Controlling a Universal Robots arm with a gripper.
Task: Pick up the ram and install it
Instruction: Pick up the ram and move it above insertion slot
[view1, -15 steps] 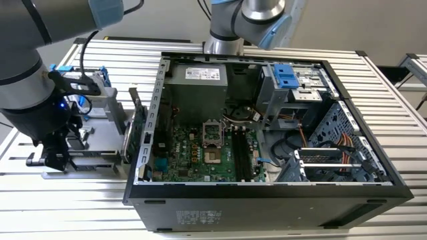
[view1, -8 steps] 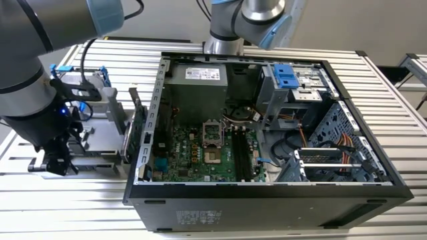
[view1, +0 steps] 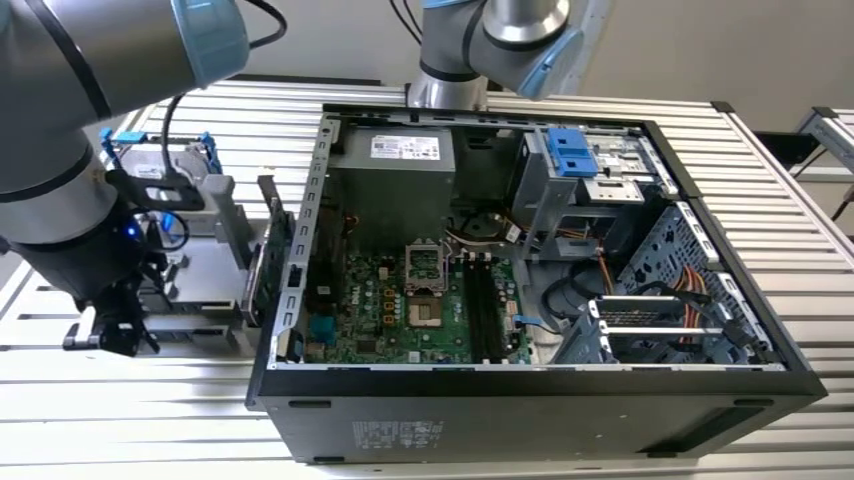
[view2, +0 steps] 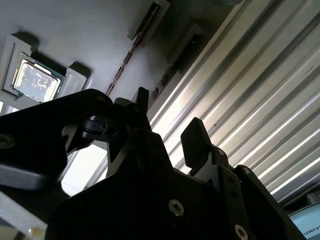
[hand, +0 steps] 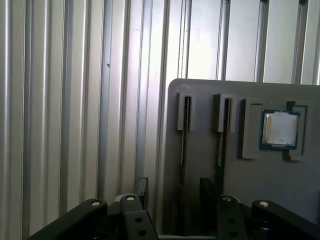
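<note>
Exterior view: the arm (view1: 54, 180) reaches down on the exterior view's left, and its fingers (view1: 110, 335) hang low over a grey holder (view1: 200, 300) that sits on the ribbed metal table (view1: 134, 420) just beside the open computer case (view1: 534, 395). Inside the case, the motherboard (view1: 400, 300) lies face up with its long black memory slots (view1: 481, 310) running side by side.

In both wrist views the fingers (hand: 142, 189) (view2: 195, 137) are spread apart, with the holder's (hand: 200, 160) outer edge and the table's ribs (hand: 60, 100) showing in the gap. The holder carries two narrow grooves and a processor (hand: 280, 129) (view2: 35, 80) set in a recess.

The ram (view2: 131, 52) (hand: 220, 147) appears as a thin strip standing on edge in the groove nearer the processor, though seen edge-on it is hard to make out. It lies close to the fingers; whether a fingertip touches it cannot be told.
</note>
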